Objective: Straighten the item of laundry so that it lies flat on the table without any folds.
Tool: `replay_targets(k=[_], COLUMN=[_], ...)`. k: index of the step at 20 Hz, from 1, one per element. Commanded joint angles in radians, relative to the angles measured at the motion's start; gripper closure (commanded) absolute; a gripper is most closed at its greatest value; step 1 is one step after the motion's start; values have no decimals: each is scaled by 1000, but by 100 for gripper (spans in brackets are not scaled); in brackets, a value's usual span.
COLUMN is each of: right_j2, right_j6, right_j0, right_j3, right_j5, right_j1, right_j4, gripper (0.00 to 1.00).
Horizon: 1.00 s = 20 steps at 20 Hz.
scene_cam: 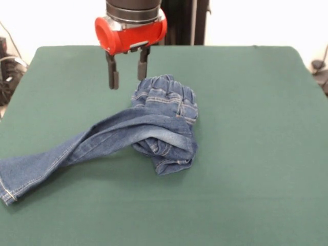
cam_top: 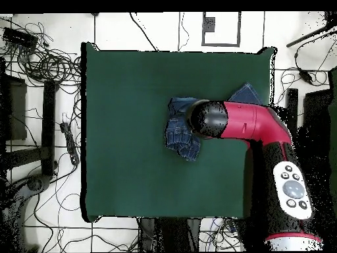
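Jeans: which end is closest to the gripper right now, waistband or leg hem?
The waistband. It bunches just beside the open gripper, while the leg hem trails off to the table's opposite edge.

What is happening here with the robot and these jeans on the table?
A red and black robot arm is working on a pair of small blue jeans on the green table. The gripper hangs just beside the waistband with its jaws open and holds nothing. The jeans are not flat: the waist end is bunched and one leg is folded under, while the other leg stretches out, twisted, toward the table's edge.
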Motion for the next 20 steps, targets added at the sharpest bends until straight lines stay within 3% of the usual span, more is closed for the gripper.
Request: replay_targets(k=[1, 20], right_j2=[-36, -72], right_j6=[378, 448], right_j0=[79, 143], right_j3=[153, 210], right_j5=[-66, -166], right_j1=[27, 59], right_j4=[77, 156], gripper=[0, 0])
